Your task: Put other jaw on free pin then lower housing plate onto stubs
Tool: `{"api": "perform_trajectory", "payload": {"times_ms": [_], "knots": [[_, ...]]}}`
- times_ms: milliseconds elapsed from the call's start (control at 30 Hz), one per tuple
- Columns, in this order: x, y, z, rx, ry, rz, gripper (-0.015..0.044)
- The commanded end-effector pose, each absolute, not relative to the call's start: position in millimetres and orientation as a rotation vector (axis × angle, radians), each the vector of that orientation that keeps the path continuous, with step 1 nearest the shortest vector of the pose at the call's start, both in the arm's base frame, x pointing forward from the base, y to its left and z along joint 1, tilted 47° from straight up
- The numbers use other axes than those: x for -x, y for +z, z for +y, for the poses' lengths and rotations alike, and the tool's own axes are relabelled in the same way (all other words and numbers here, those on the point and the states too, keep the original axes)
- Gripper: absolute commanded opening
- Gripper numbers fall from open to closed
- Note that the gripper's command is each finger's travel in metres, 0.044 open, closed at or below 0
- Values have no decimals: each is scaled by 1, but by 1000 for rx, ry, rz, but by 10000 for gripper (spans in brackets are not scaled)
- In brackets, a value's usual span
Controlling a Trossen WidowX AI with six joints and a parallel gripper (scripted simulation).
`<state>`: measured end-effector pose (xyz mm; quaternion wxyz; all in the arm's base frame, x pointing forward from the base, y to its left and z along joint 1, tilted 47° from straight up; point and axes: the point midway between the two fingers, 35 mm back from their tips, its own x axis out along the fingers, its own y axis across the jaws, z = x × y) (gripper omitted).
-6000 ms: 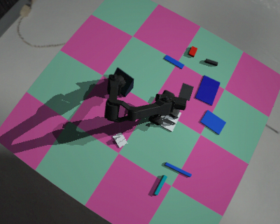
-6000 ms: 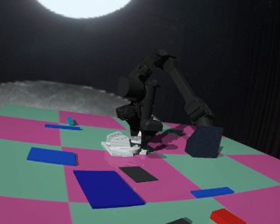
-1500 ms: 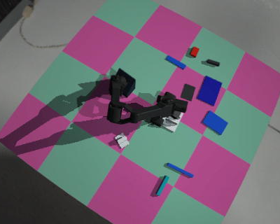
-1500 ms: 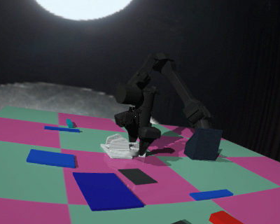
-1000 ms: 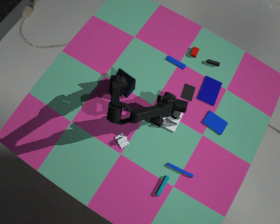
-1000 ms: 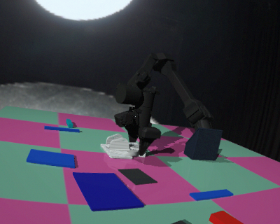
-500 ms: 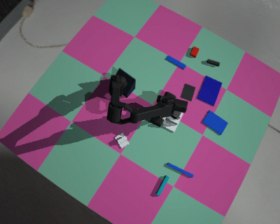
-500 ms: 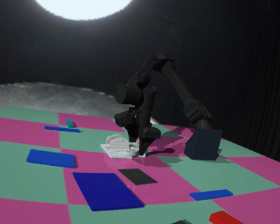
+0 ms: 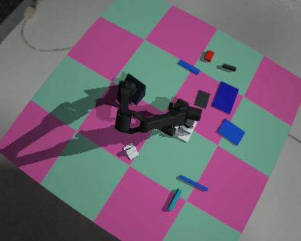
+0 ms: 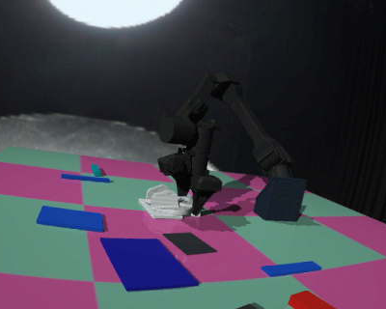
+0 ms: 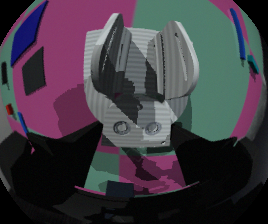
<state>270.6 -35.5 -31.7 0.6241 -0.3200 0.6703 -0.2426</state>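
Note:
The white base plate (image 9: 185, 138) (image 10: 167, 213) (image 11: 91, 42) lies on the mat. One white jaw (image 11: 104, 62) and the other white jaw (image 11: 186, 67) stand side by side on it, with a gap between them. The housing plate (image 11: 136, 139) lies across their near ends, with two round stub ends showing in its holes. It looks about level; its underside and the gear teeth are hidden. My gripper (image 10: 189, 202) (image 11: 136, 125) is open, with one finger on each side of the housing plate. The plate seems free between them; slight finger contact cannot be judged.
A white grooved block (image 9: 131, 151) lies near the arm's base. A dark grey tile (image 9: 202, 99) (image 10: 189, 243), a dark blue slab (image 9: 225, 97) (image 10: 148, 264) and a lighter blue slab (image 9: 231, 132) (image 10: 70, 218) lie beyond the assembly. A dark box (image 10: 281, 199) stands by the arm.

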Motion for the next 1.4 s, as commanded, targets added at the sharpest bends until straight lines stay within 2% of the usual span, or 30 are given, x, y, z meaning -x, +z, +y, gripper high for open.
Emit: {"api": "perform_trajectory", "payload": {"times_ms": [0, 400, 667, 867, 1133, 1367], "knots": [[-271, -32, -35, 735, -557, 1539, 440], [-271, -30, -34, 734, -557, 1539, 440], [-270, 16, 15, 736, -556, 1541, 440], [-271, 15, 17, 742, -547, 1528, 440], [-206, 52, 59, 735, -550, 1546, 440], [-204, 53, 60, 735, -551, 1546, 440]]}}
